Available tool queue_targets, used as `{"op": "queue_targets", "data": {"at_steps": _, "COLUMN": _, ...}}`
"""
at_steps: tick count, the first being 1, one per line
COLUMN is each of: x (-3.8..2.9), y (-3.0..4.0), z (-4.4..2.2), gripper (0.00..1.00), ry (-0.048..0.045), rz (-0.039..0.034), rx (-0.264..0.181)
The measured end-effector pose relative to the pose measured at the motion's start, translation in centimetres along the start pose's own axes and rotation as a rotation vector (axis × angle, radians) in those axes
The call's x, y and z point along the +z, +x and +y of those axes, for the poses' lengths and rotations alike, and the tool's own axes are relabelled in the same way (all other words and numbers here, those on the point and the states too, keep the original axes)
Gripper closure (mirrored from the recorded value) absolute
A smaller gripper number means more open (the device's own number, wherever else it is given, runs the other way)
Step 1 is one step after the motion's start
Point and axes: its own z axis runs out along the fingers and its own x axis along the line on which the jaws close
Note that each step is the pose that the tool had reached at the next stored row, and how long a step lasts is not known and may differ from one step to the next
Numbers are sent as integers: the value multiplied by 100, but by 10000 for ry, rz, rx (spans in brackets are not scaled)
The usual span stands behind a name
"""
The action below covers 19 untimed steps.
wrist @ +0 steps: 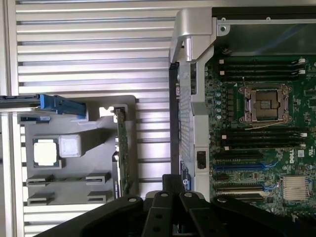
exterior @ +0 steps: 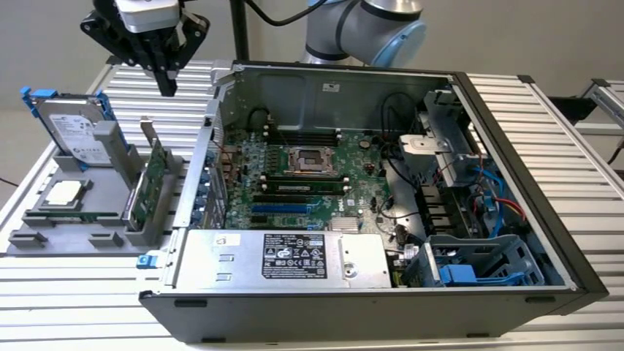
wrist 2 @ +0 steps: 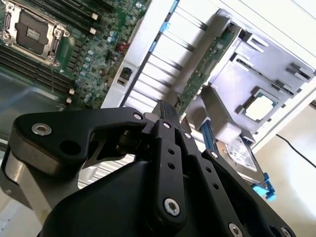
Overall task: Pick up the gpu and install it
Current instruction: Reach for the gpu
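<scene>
Over the far edge of the table point(exterior: 78, 322), the claw point(exterior: 168, 86) hangs clenched and empty, likely needing to square up above the upright gpu point(exterior: 154, 186) in the holder point(exterior: 98, 238).

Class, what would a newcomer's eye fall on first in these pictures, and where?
The open black computer case, green motherboard exposed, dominates the exterior view's middle. At that view's left, the black gripper hangs in the air near a grey holder where the thin green gpu card stands on edge.
</scene>
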Motion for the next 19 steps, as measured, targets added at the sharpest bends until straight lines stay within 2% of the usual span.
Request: {"op": "queue_targets", "data": {"at_steps": 19, "x": -3, "y": 171, "z": -7, "gripper": 100, "ry": -1, "rz": 2, "rx": -39}}
